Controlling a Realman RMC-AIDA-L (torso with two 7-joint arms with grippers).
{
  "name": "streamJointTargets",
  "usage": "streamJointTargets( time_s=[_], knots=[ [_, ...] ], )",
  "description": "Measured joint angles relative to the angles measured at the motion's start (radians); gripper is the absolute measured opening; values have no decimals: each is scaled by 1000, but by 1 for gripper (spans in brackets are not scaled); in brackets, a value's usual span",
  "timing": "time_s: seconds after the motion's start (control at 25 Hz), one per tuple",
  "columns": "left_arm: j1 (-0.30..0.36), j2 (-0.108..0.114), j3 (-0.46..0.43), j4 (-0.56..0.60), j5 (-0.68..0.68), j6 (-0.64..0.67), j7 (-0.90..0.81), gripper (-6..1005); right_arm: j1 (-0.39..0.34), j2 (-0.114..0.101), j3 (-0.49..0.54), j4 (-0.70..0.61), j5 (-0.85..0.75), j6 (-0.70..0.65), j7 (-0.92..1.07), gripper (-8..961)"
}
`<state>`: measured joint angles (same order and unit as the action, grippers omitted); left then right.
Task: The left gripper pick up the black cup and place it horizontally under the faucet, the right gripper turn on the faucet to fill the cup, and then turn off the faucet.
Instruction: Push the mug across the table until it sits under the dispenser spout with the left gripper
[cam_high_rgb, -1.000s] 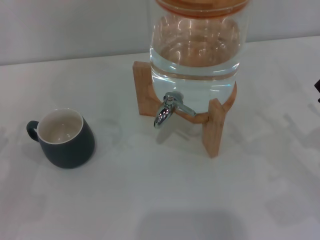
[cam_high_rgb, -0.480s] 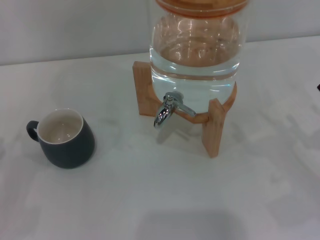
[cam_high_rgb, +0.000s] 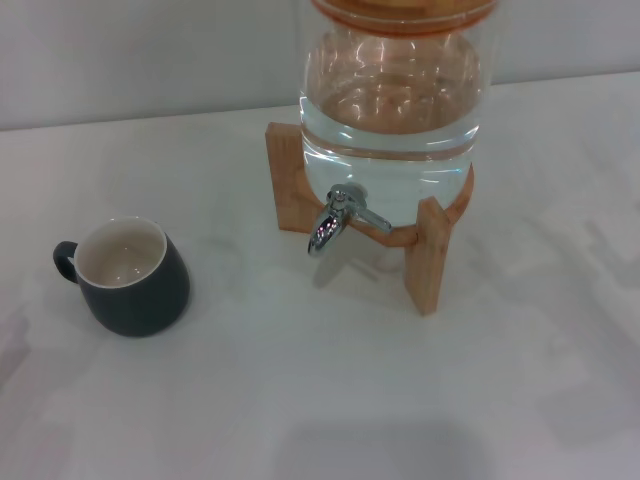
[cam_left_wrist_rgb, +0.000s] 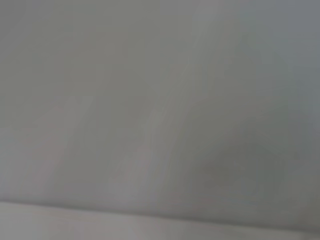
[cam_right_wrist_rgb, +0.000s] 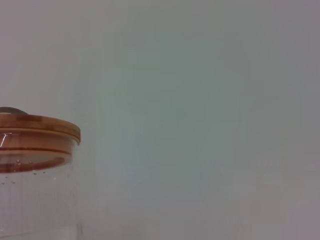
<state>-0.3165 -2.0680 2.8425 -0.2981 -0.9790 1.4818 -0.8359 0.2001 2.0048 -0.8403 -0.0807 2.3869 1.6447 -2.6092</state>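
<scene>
The black cup stands upright on the white table at the left in the head view, cream inside showing, its loop handle pointing left. The chrome faucet juts from the front of the glass water dispenser, its spout turned down; no water runs from it. The cup stands well to the left of the spout. Neither gripper shows in any view. The left wrist view shows only a blank grey surface. The right wrist view shows the dispenser's wooden lid and glass wall.
The dispenser rests on a wooden cross stand at the table's middle back. A grey wall runs behind the table.
A dark piece at the head view's right edge, seen one second ago, has moved out of view. The cup and the faucet have not moved.
</scene>
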Motion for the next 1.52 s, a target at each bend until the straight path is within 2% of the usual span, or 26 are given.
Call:
streamJointTargets(
  time_s=[0.48,0.88,1.52],
  knots=[
    [-100,-5,0,2,81,-158,29,876,4,1,0,3,-3,-3,-1,794],
    [-154,-7,0,7,146,-231,35,873,5,3,-1,8,-7,-2,-1,794],
    [-222,-8,0,22,178,-315,57,869,7,5,-6,13,-8,0,0,794]
  ],
)
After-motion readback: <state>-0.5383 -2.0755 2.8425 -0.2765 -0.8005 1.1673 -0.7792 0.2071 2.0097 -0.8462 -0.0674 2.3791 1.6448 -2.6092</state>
